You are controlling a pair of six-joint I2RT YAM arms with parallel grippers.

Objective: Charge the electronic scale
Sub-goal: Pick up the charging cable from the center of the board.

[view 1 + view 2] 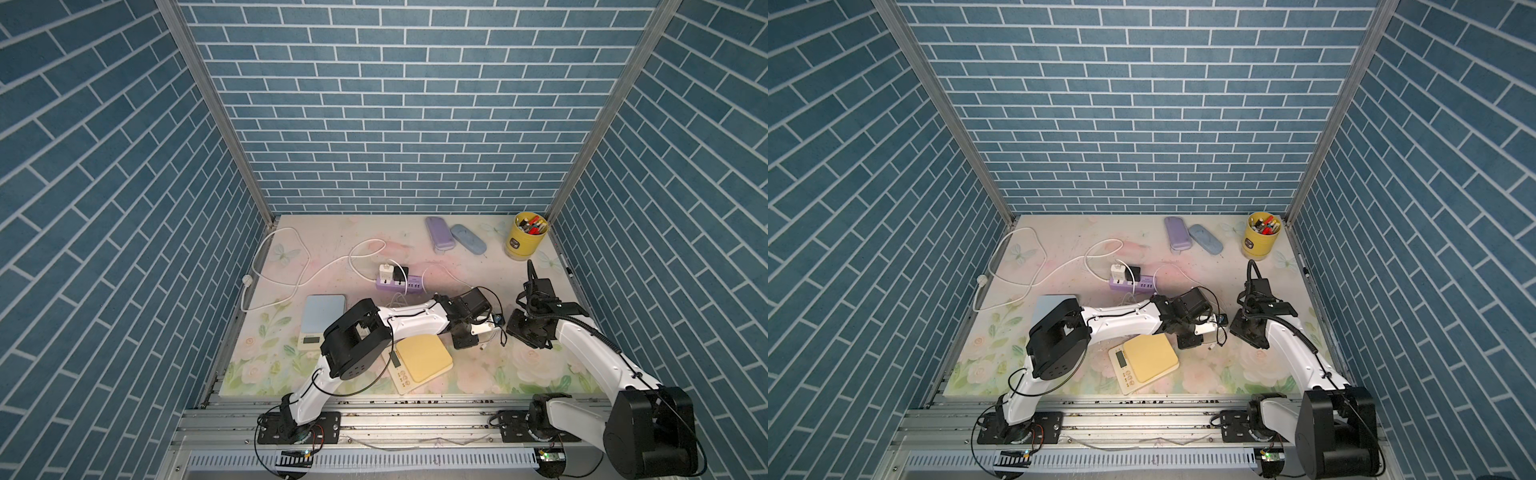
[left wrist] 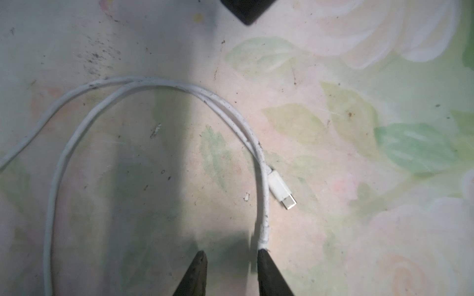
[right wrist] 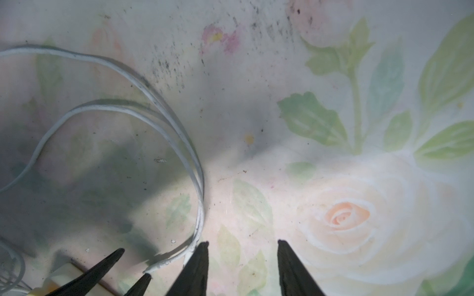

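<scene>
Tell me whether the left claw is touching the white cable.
Touching. In the left wrist view the white cable meets one fingertip of the left claw with no gap; the other fingertip stands clear of it.

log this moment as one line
left gripper: open, one fingertip at white cable | usb plug: free on mat | right gripper: open, empty, over mat | step: cable not yet grasped
</scene>
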